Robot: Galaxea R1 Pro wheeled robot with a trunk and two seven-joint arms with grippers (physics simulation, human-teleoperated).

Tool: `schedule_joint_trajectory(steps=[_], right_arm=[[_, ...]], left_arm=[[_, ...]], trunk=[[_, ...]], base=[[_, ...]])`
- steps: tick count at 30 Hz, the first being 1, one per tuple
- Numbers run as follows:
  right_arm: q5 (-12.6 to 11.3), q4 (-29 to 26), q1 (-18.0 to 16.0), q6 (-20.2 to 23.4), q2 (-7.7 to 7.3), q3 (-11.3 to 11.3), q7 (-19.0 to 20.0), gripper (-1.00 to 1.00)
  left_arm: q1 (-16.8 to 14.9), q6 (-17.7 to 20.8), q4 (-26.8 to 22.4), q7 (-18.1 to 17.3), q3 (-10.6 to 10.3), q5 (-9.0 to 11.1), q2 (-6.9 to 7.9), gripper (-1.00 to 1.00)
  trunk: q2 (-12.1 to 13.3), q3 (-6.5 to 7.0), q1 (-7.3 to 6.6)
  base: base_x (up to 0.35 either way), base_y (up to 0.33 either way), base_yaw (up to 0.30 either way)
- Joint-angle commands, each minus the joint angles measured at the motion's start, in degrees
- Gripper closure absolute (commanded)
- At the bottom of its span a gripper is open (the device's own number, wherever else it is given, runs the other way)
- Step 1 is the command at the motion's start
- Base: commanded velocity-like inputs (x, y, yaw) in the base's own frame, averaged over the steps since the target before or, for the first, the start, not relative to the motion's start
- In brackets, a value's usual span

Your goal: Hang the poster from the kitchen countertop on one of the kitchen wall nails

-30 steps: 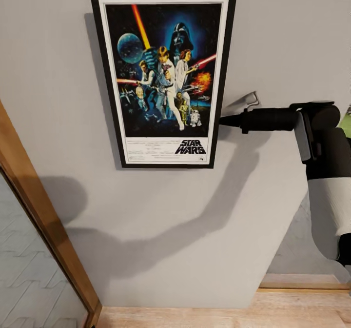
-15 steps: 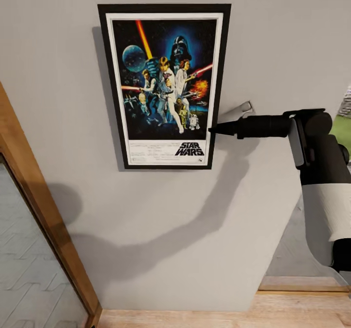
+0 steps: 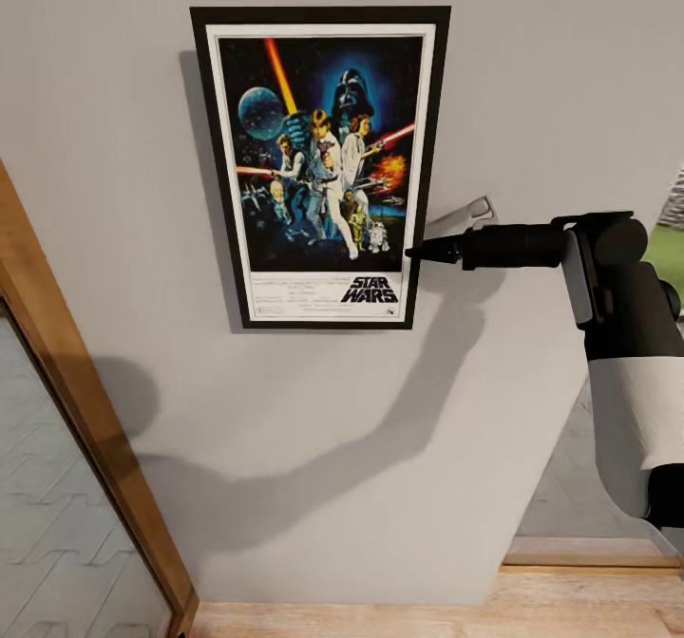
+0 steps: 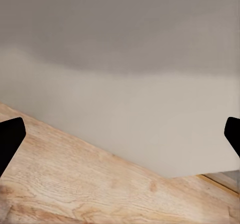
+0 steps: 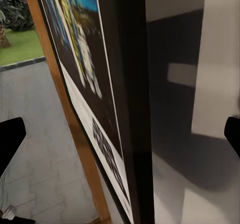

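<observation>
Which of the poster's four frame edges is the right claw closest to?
The right-hand upright edge of the poster, low down beside the title; the right claw points at it, its fingers spread either side of that edge.

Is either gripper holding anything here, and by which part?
Nothing is held. The right gripper is open, its fingers either side of the poster's right edge without clamping it. The left gripper is open and holds nothing.

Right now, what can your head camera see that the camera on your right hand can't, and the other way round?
Head view: the poster's whole front with its STAR WARS title, and the right arm at its side edge. Right wrist view: the poster's black frame seen edge-on between the open right gripper's fingertips. Both: the poster, the grey wall and a wooden frame.
</observation>
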Motion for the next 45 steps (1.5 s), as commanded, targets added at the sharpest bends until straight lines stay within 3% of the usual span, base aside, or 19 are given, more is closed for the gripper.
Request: schedule_joint_trajectory(steps=[1,20,38,45], right_arm=[[-0.36,0.01,-0.07,0.50,-0.05,0.10,-0.12,-1.00],[-0.35,-0.02,-0.07,0.50,-0.07,0.10,-0.12,-1.00],[-0.43,-0.06,-0.02,0.50,-0.15,0.10,-0.12,-1.00],[-0.53,-0.17,3.39,0.40,-0.26,0.01,-0.01,-1.00]], left_arm=[[-0.06,-0.28,0.06,-0.14,-0.31,0.27,0.01,-1.00],[-0.06,-0.28,0.06,-0.14,-0.31,0.27,0.01,-1.00],[-0.06,-0.28,0.06,-0.14,-0.31,0.27,0.01,-1.00],[-0.06,-0.28,0.06,-0.14,-0.31,0.27,0.01,-1.00]], trunk=[[-0.14,-0.14,0.04],[-0.14,-0.14,0.04],[-0.14,0.24,0.04],[-0.14,0.87,0.04]], base=[[0.000,0.000,0.000],[-0.012,0.000,0.000],[-0.305,0.000,0.000],[-0.112,0.000,0.000]])
